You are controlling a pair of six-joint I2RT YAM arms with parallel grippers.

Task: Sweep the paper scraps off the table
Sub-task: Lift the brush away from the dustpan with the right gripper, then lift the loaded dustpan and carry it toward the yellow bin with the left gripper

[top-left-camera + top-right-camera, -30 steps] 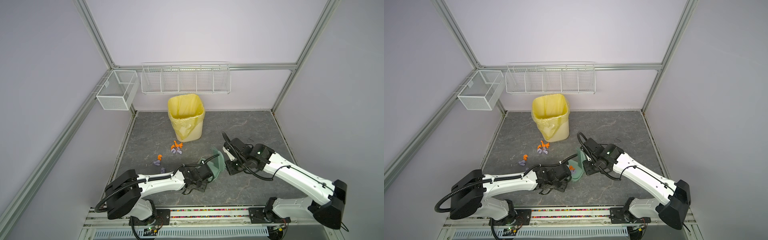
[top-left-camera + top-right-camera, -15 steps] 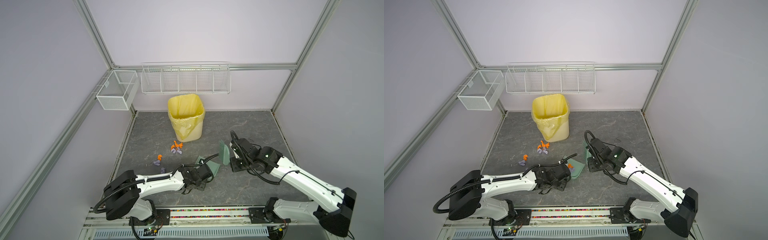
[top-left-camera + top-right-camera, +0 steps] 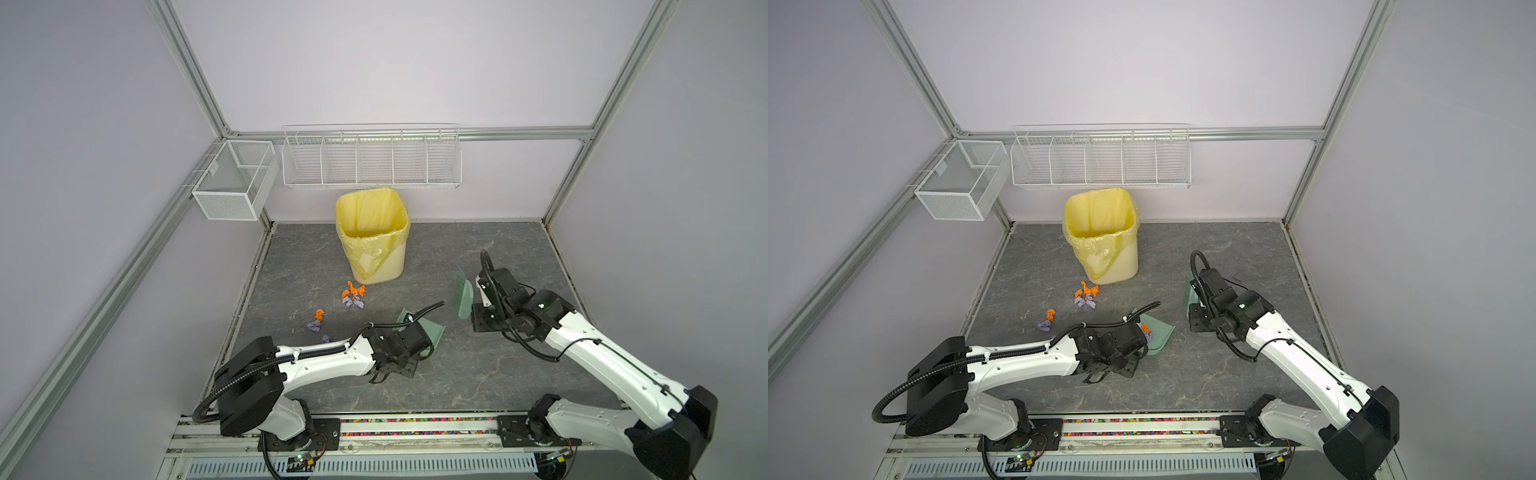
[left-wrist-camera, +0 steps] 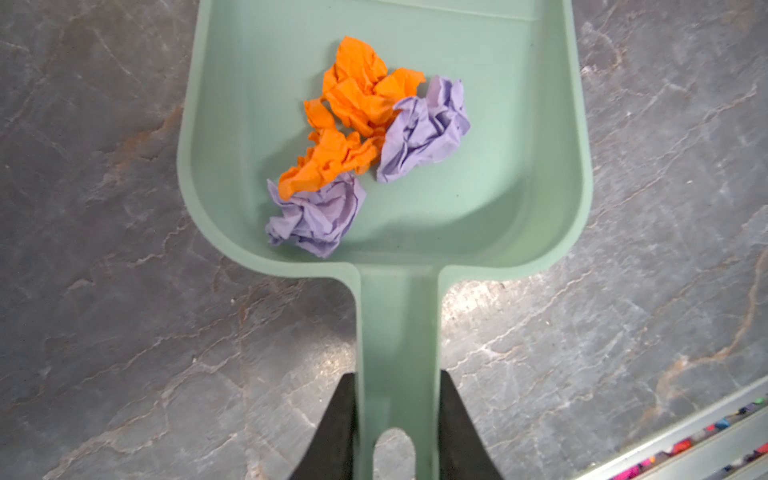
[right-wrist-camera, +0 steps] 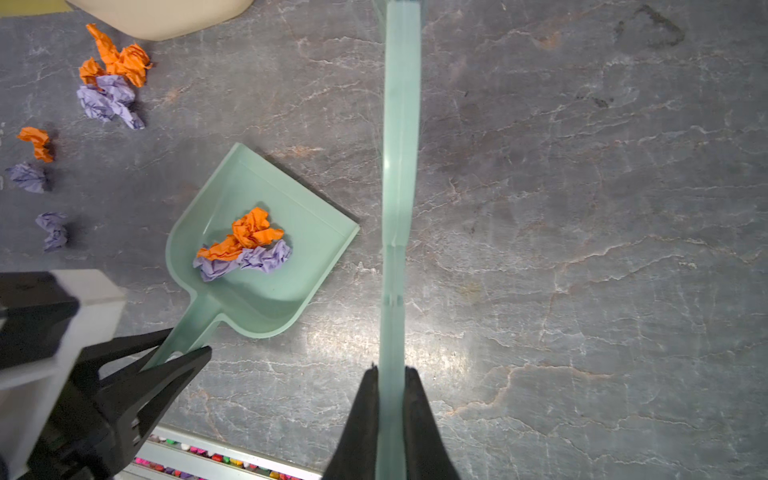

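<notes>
The dark grey, pale-veined desk [image 3: 478, 374] carries a cream waste bin [image 3: 390, 262] with a yellow liner, standing near its far edge. Just in front of the bin, orange and lilac paper scraps [image 3: 353, 296] lie in a clump, with a few more scattered to the left. A mint-green dustpan [image 5: 286, 299] rests mid-desk with orange and lilac wads inside.

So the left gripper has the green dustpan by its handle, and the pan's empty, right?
Not quite. The left gripper does hold the dustpan by its handle, but the pan is not empty: orange and lilac paper scraps lie in it, as the left wrist view shows.
</notes>
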